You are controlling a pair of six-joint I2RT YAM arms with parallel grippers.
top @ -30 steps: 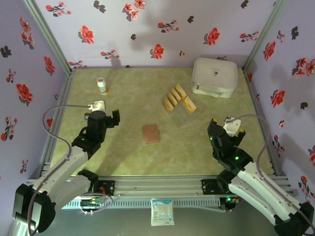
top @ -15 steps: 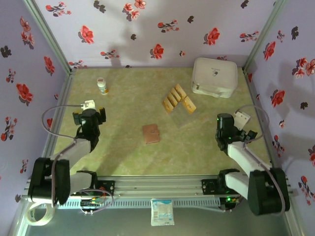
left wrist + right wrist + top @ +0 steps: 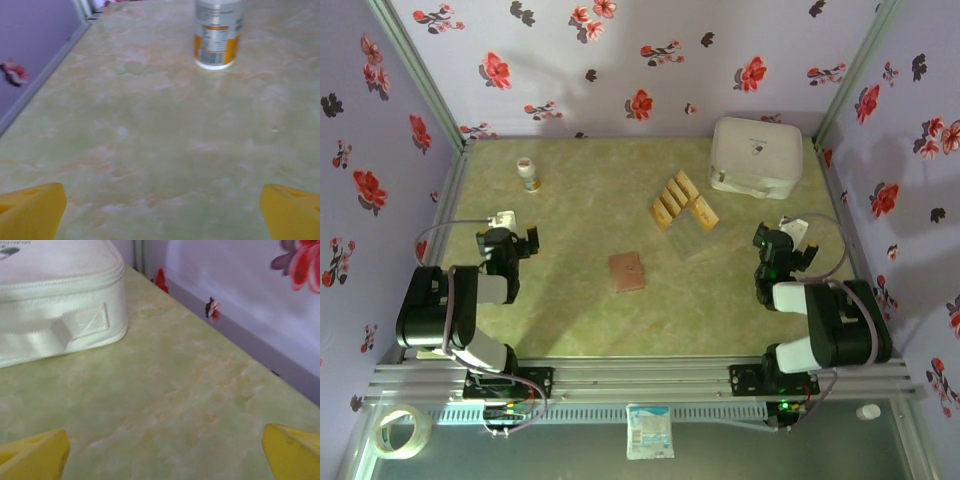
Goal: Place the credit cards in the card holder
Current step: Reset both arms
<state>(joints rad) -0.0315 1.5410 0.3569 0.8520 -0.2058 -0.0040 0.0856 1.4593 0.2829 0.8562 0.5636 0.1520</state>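
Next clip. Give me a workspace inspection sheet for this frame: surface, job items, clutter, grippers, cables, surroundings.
Surface: green marbled tabletop, no spills seen.
Job's things: credit cards fanned in a cluster beyond centre; card holder lies flat near the centre, apart from the cards.
Clutter: small bottle upright at far left; white case at far right; tape roll and packet below the table's near edge.
Grippers: left gripper and right gripper both open, holding nothing.
Cables: left cable and right cable loop from the wrists, clear of the job's things.
Surroundings: lilac flowered walls.
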